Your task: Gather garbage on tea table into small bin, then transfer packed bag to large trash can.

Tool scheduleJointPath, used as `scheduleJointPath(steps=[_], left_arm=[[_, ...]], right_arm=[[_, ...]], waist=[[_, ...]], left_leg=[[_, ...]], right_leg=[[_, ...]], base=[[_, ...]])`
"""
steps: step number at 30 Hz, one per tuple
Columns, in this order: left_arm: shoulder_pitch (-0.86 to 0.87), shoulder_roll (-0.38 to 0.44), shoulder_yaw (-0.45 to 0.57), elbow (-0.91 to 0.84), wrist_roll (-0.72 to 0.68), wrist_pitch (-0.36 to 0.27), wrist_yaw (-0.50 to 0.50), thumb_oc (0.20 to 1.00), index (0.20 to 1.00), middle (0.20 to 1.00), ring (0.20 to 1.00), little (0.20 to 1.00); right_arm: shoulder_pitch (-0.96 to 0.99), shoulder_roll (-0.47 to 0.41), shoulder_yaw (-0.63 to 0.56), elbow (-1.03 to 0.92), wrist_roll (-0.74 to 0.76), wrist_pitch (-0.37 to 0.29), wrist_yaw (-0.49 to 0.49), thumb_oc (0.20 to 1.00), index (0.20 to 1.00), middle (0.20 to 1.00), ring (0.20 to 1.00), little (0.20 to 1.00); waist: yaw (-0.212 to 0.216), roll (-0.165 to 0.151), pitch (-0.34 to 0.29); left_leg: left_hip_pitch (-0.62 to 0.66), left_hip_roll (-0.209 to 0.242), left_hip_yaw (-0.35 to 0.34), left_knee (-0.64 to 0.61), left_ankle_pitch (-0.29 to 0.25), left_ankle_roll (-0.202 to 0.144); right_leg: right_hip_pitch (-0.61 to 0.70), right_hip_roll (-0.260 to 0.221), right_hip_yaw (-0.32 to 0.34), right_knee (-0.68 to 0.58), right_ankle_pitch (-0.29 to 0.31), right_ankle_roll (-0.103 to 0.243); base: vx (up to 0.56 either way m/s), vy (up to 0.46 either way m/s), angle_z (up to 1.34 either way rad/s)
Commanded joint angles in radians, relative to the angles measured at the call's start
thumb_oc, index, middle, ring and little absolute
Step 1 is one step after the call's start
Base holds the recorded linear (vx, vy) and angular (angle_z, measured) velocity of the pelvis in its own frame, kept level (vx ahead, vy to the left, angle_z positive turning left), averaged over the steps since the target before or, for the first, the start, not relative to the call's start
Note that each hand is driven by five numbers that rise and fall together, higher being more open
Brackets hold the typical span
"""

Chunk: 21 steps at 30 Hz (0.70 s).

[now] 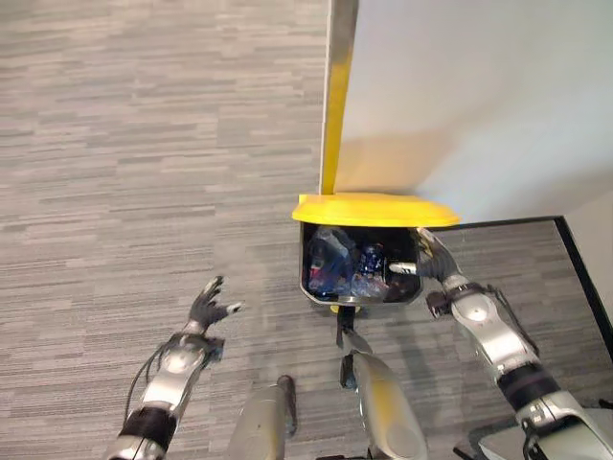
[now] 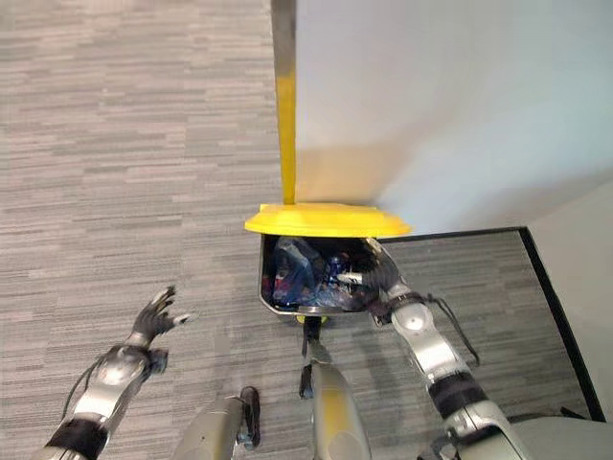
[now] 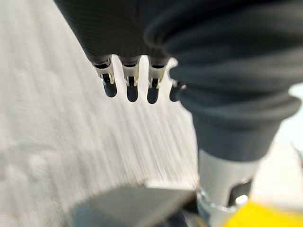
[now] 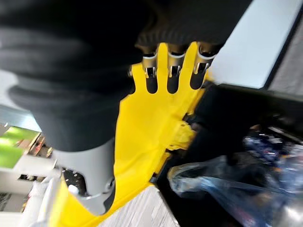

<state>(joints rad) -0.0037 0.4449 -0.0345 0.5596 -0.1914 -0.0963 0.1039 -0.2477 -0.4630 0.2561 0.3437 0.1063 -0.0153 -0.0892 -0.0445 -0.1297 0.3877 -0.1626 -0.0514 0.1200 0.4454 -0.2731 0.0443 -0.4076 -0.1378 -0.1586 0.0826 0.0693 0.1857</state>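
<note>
Right hand [image 1: 433, 257] sits at the 3 o'clock rim of the large trash can [image 1: 308, 278], its fingers [image 4: 173, 75] straight and spread in its own wrist view, holding nothing, with the raised yellow lid [image 1: 375, 208] just past them. From that hand, the packed bag [image 1: 335, 261] lies toward 9 o'clock and slightly down, already inside the black can and very near the fingertips. Any further move here, I judge, belongs to this hand: it is at the opening, while the left hand [image 1: 209, 307] hangs over bare carpet [image 1: 144, 172] well apart from the can, toward 9 o'clock of it, fingers loosely extended and empty.

As for looks, the bag is clear, crinkled plastic with dark blue and black scraps showing through; it fills much of the can's mouth, lumpy, with no clear long axis. The lid tilts open above the 12 o'clock edge, against a pale wall [image 1: 479, 96] with a yellow strip [image 1: 337, 96] at its corner. Judging by the bag lying in the can, the transfer looks essentially done; withdrawing the right hand toward 5 o'clock seems the natural follow-up.
</note>
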Motion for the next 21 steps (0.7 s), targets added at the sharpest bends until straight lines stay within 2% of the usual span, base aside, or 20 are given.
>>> scheduleJointPath(steps=[1,2,3,4,7,8,9,10,14,15,21], left_arm=[[0.038,0.02,0.049,-0.059,-0.033,-0.026,-0.014,1.0,1.0,1.0,1.0,1.0],[0.058,0.018,0.062,-0.058,-0.028,-0.024,-0.017,1.0,1.0,1.0,1.0,1.0],[0.086,0.013,0.076,-0.057,-0.013,-0.016,-0.019,1.0,1.0,1.0,1.0,1.0],[0.091,0.009,0.075,-0.044,-0.007,-0.006,-0.027,1.0,1.0,1.0,1.0,1.0],[0.085,0.022,0.052,-0.028,0.011,0.003,-0.033,1.0,1.0,1.0,1.0,1.0],[0.084,0.027,0.049,-0.025,0.017,0.004,-0.037,1.0,1.0,1.0,1.0,1.0],[0.097,0.031,0.038,-0.035,0.025,0.006,-0.041,1.0,1.0,1.0,1.0,1.0],[0.102,0.031,0.033,-0.041,0.025,0.007,-0.047,1.0,1.0,1.0,1.0,1.0],[0.107,0.023,0.037,-0.034,0.012,0.007,-0.042,1.0,1.0,1.0,1.0,1.0],[0.116,0.02,0.04,-0.032,0.011,0.01,-0.051,1.0,1.0,1.0,1.0,1.0],[0.137,0.002,0.044,-0.014,0.025,0.015,-0.07,1.0,1.0,1.0,1.0,1.0]], right_arm=[[0.008,0.008,-0.057,-0.046,-0.037,-0.043,0.027,1.0,1.0,1.0,1.0,1.0],[0.029,0.012,-0.07,-0.043,-0.037,-0.044,0.031,1.0,1.0,1.0,1.0,1.0],[0.077,0.024,-0.093,-0.031,-0.044,-0.039,0.041,1.0,1.0,1.0,1.0,1.0],[0.116,0.04,-0.095,-0.008,-0.043,-0.036,0.047,1.0,1.0,1.0,1.0,1.0],[0.156,0.052,-0.106,0.022,-0.04,-0.043,0.049,1.0,1.0,1.0,1.0,1.0],[0.16,0.055,-0.108,0.03,-0.038,-0.044,0.048,1.0,1.0,1.0,1.0,1.0],[0.184,0.056,-0.121,0.043,-0.038,-0.043,0.04,1.0,1.0,1.0,1.0,1.0],[0.203,0.056,-0.126,0.041,-0.037,-0.039,0.043,1.0,1.0,1.0,1.0,1.0],[0.204,0.051,-0.115,0.06,-0.04,-0.038,0.039,1.0,1.0,1.0,1.0,1.0],[0.212,0.037,-0.118,0.07,-0.052,-0.029,0.045,1.0,1.0,1.0,1.0,1.0],[0.248,0.008,-0.13,0.126,-0.078,-0.016,0.051,1.0,1.0,1.0,1.0,1.0]], waist=[[0.031,-0.001,-0.034],[0.031,-0.002,-0.042],[0.022,-0.003,-0.049],[0.023,0.011,-0.048],[0.026,0.041,-0.069],[0.028,0.045,-0.081],[0.03,0.039,-0.105],[0.03,0.028,-0.12],[0.029,0.018,-0.145],[0.027,0.017,-0.168],[0.022,0.017,-0.22]], left_leg=[[0.1,-0.097,-0.008,-0.128,-0.037,0.023],[0.113,-0.097,-0.007,-0.15,-0.029,0.025],[0.142,-0.097,-0.008,-0.191,-0.007,0.029],[0.138,-0.08,-0.013,-0.212,0.03,0.031],[0.122,-0.043,-0.02,-0.257,0.075,0.026],[0.121,-0.035,-0.02,-0.27,0.082,0.019],[0.123,-0.027,-0.026,-0.289,0.093,0.004],[0.12,-0.029,-0.028,-0.292,0.098,0.001],[0.115,-0.006,0.001,-0.299,0.105,-0.011],[0.132,0.001,0.009,-0.319,0.104,-0.016],[0.187,0.015,0.023,-0.358,0.113,-0.035]], right_leg=[[0.039,-0.038,-0.011,-0.067,0.172,0.022],[0.038,-0.042,-0.016,-0.058,0.174,0.026],[0.038,-0.046,-0.015,-0.021,0.213,0.051],[0.047,-0.032,-0.013,0.054,0.165,0.049],[0.061,0.007,0.034,0.223,0.032,-0.003],[0.076,0.015,0.046,0.233,0.004,-0.014],[0.151,0.038,0.093,0.182,-0.037,-0.028],[0.188,0.053,0.114,0.126,-0.046,-0.032],[0.223,0.071,0.117,0.026,-0.024,-0.036],[0.249,0.074,0.12,-0.022,-0.016,-0.039],[0.344,0.09,0.12,-0.136,-0.014,-0.05]], base=[[-0.08,0.106,0.0],[-0.08,0.129,0.01],[-0.12,0.114,0.01],[-0.17,0.102,0.11],[-0.14,0.028,0.13],[0.02,-0.091,0.02],[0.1,-0.129,-0.26],[0.1,-0.145,-0.34],[0.06,-0.108,-0.27],[0.11,-0.072,-0.58],[0.1,-0.057,-0.23]])
